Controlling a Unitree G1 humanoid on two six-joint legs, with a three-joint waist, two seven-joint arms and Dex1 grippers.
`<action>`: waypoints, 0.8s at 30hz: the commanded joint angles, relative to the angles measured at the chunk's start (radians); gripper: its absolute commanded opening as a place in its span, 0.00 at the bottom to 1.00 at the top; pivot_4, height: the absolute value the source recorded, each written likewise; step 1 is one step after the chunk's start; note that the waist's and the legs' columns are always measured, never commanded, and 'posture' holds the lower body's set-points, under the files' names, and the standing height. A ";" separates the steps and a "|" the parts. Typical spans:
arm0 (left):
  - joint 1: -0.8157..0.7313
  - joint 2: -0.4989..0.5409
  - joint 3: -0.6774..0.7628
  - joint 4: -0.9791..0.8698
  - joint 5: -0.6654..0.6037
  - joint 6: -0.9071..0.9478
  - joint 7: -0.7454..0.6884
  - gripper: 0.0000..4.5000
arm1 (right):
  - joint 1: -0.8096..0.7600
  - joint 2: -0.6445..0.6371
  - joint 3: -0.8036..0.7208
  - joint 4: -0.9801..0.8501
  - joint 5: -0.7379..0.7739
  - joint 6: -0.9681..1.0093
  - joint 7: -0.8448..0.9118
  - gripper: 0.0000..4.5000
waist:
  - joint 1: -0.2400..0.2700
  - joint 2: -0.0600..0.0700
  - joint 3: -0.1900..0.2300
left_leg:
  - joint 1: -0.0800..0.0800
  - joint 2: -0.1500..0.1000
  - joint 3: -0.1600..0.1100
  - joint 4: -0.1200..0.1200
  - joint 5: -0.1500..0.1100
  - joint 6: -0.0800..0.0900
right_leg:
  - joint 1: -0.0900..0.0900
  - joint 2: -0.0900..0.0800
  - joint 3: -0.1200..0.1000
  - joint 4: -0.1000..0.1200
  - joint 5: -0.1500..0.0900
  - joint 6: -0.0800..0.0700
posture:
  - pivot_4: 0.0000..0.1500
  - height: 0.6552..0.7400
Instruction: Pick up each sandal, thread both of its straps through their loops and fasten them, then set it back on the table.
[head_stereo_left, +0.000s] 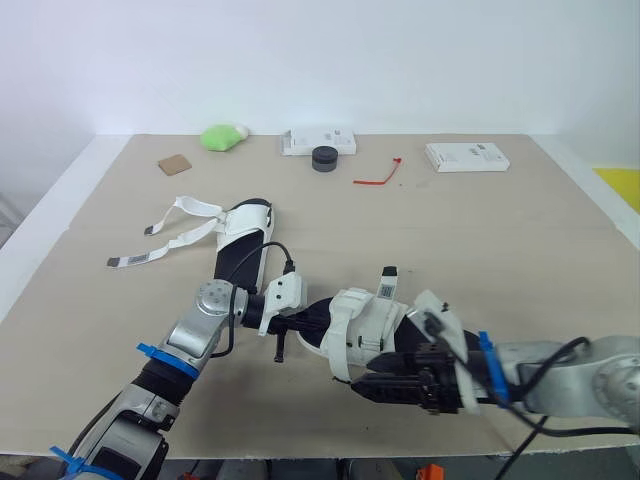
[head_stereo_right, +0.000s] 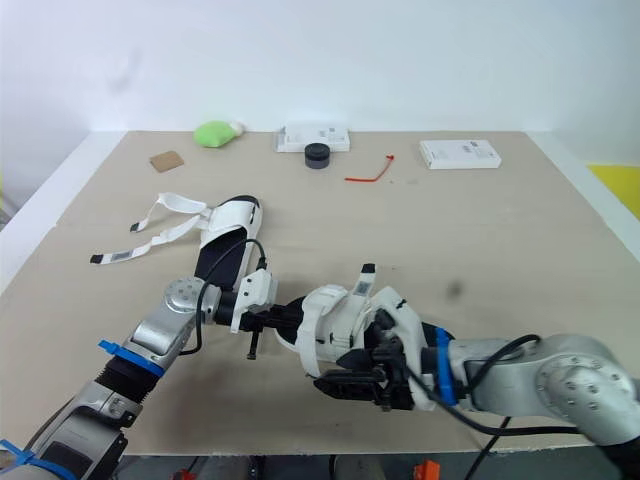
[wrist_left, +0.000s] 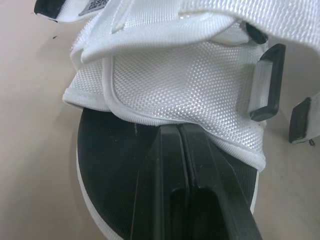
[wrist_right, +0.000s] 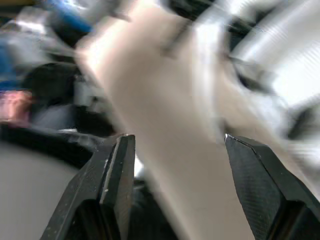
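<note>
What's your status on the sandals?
Left gripper shut, tips at near sandal; right gripper open beside it. Far sandal flat on table, straps loose. Red tie far off, not in the way.

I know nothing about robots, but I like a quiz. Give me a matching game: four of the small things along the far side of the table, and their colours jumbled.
Things:
1. zip tie
2. round puck
3. soft lump
4. square card

Colours:
A. green
B. brown
C. red
D. black

Pairs: 1-C, 2-D, 3-A, 4-B
</note>
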 joint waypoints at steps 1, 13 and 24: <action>0.048 0.016 -0.063 0.063 0.060 0.061 -0.004 0.00 | -0.012 0.049 0.018 -0.024 -0.072 0.021 -0.078 0.69 | 0.000 0.000 0.000 | 0.000 0.000 0.000 0.000 0.000 0.000 | 0.000 0.000 0.000 0.000 0.000 0.000 | 1.00 1.00; 0.039 0.017 -0.067 0.064 0.060 0.067 -0.012 0.00 | -0.122 0.235 0.055 0.074 -0.141 0.136 -0.115 0.69 | -0.002 -0.002 0.000 | 0.001 0.002 -0.001 0.000 0.000 0.000 | 0.001 0.001 0.000 0.000 0.000 0.000 | 1.00 1.00; 0.038 0.018 -0.062 0.065 0.061 0.069 -0.005 0.00 | -0.149 0.289 0.019 0.113 -0.211 0.231 -0.043 0.09 | -0.001 -0.002 0.001 | 0.000 0.003 -0.001 0.000 0.000 0.000 | 0.000 0.003 0.000 0.000 0.000 -0.001 | 1.00 1.00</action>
